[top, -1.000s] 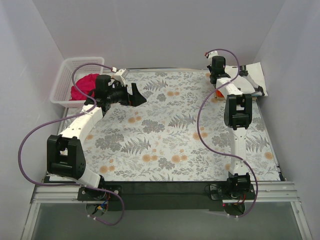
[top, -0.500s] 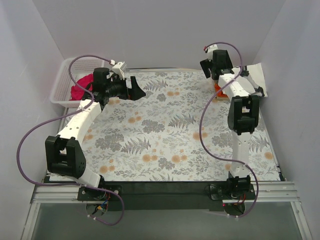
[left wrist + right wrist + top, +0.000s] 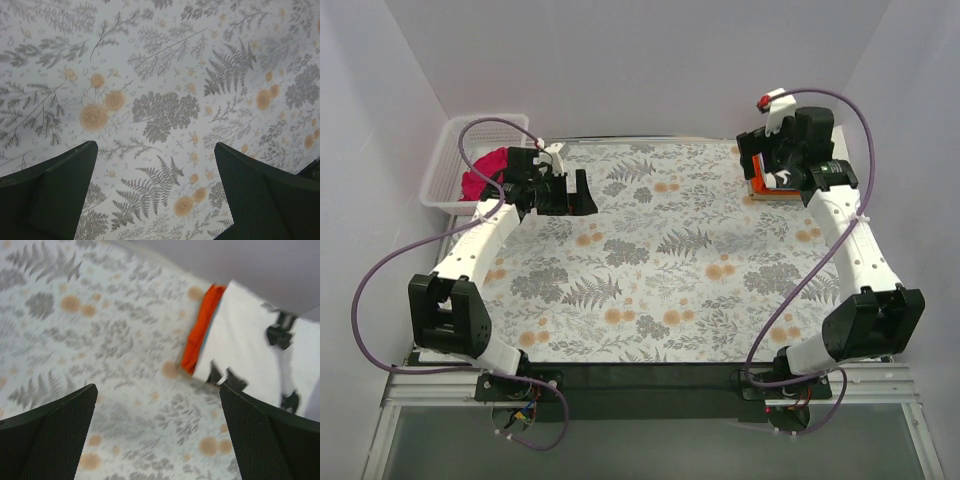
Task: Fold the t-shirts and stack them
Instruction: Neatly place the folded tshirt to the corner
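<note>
Three shirts looked done, piled at the far right corner: off-white t-shirt [image 3: 250, 350] on top, orange t-shirt [image 3: 199, 332] beneath, and a thin teal edge between them, too slim to confirm. The magenta t-shirt [image 3: 480, 178] lay bunched and unfolded in the mesh basket [image 3: 442, 160], far left; by my reckoning it was the last one left.

The right gripper [image 3: 157, 390] hung just beside the pile, jaws spread, holding nothing. The left gripper [image 3: 155, 150] hung over bare floral table covering [image 3: 660, 260] near the basket, also spread and empty.

Against a second before, the right jaws had gone from pinched shut to released. That arm had lifted off the pile and swung its elbow out right. The left arm had drawn back slightly toward the basket.
</note>
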Controlling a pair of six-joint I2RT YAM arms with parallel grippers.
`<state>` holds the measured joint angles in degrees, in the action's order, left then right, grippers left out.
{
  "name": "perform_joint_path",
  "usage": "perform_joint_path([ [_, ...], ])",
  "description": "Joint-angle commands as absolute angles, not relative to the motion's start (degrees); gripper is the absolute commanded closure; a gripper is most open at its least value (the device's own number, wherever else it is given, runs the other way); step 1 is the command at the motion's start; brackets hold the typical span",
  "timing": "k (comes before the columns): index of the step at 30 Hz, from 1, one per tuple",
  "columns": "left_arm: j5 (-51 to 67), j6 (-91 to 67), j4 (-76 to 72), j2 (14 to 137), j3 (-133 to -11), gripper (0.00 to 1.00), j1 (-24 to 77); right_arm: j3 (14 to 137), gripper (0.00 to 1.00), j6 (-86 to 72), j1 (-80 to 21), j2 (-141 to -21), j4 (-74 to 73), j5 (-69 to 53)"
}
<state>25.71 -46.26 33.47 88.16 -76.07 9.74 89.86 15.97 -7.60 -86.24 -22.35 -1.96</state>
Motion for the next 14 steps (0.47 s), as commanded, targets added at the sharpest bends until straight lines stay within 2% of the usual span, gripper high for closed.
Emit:
perform_joint_path([
  [1,21.72,-43.77,37.18,81.40,-71.38,0.02,9.40,80.44,0.02,13.54,-7.65,-83.78,-34.18,-12.56],
  [6,16.71,-42.36,35.78,75.16,-60.04,0.02,9.40,67.09,0.02,13.89,-7.65,-78.67,-35.95,-17.40],
  [14,13.62,-42.89,36.04,72.16,-56.87,0.02,9.40,61.88,0.02,10.02,-7.56,-74.18,-35.86,-18.55],
])
